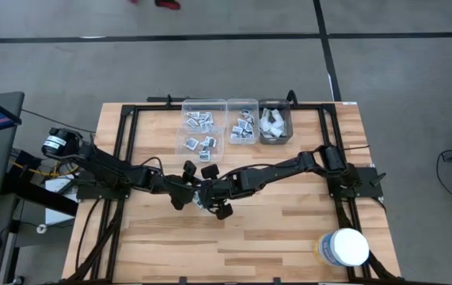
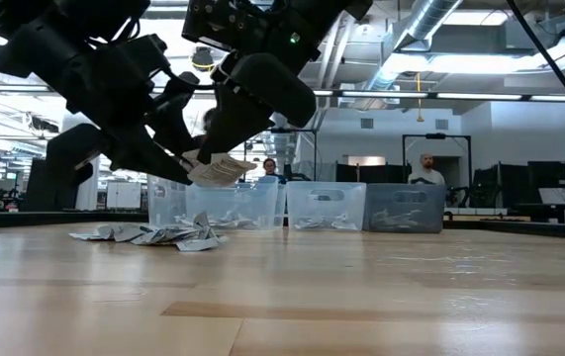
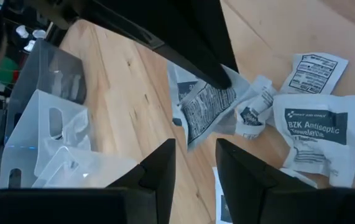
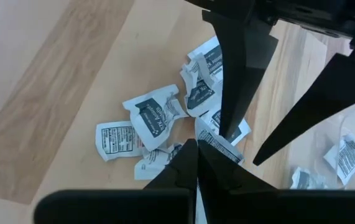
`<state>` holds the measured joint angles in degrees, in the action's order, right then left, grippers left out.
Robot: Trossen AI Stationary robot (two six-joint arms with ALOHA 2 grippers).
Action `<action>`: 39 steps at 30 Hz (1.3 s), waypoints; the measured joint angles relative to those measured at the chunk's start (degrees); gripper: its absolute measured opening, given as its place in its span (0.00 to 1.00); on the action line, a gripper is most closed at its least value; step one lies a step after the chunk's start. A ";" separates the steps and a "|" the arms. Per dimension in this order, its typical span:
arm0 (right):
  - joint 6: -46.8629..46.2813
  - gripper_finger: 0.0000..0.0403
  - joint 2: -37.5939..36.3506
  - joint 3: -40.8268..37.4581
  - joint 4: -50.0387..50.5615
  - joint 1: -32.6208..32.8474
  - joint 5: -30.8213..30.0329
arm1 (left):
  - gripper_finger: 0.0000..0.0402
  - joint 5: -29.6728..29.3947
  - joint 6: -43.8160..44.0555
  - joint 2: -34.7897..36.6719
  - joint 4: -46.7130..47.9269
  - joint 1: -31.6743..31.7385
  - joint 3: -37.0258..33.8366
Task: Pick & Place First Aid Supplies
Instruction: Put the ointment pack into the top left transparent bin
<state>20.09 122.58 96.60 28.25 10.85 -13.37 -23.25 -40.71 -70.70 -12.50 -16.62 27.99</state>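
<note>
Pale wood worktop [image 1: 273, 229] w/ a black frame round it; 3 bins (2 clear, the right one smoky grey) sit side by side along the far edge, 1 big white round tub [image 1: 344, 247] w/ a blue-yellow label stands alone at the near right corner, well apart from everything else. Both dark arms meet mid-worktop, just in front of the bins, crowding each other over a small heap of packets [image 4: 149, 118], so from the high view most of the heap is hidden under them. Left hand [image 3: 196, 165] hangs over the heap w/ its fingers parted, nothing between them; the other arm's fingers cross right in front of it. Right hand [image 4: 197, 163] is closed tight on a packet [image 2: 218, 170], lifted clear of the wood in the low view, w/ the left arm's finger tip touching or nearly touching the same packet, can't tell which. Loose packets on the wood: approx 6–7 seen from the right wrist, exact no. unclear as they overlap. They're flat, crumpled, white-grey squares w/ dark print; one larger one [image 3: 317, 134] reads "BZK Antiseptic". The 2 left bins hold more such small packets, the right bin longer pale wrappers [image 1: 273, 123]. 2 people [image 2: 423, 170] stand far back in the room behind the bins.
</note>
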 joint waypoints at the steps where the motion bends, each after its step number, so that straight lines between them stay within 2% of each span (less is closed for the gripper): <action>1: 0.01 0.00 0.00 0.00 0.00 0.00 0.00 | 0.29 -0.10 0.00 0.00 0.01 0.00 0.00; 11: 0.01 0.00 0.00 0.00 -0.18 -0.02 0.00 | 0.29 0.11 0.00 0.00 -0.84 0.00 0.00; 16: 0.74 0.00 -0.02 0.00 -0.68 0.00 0.06 | 0.29 5.32 -0.31 0.01 -1.41 0.00 0.00; 20: 0.88 0.00 -0.02 0.00 -0.76 0.00 0.04 | 0.28 5.00 -2.54 0.02 -1.53 0.00 0.00; 24: 0.88 0.00 -0.02 0.00 -0.79 0.00 0.04 | 0.21 4.83 -3.63 0.02 -1.61 0.00 0.00; 29: 0.89 0.00 -0.02 0.01 -0.76 0.00 0.02 | 0.03 4.84 -3.62 0.00 -1.63 0.00 0.00; 34: 0.91 0.01 -0.02 0.04 -0.56 -0.02 0.00 | 0.02 3.90 -3.58 0.02 -1.61 -0.02 0.00; 39: 0.91 0.09 -0.04 0.07 0.21 -0.04 0.01 | 0.01 2.33 -3.61 0.02 -1.52 -0.02 0.00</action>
<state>20.99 122.54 96.66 28.46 10.81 -13.35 -20.92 -44.31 -70.67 -14.02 -16.64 27.99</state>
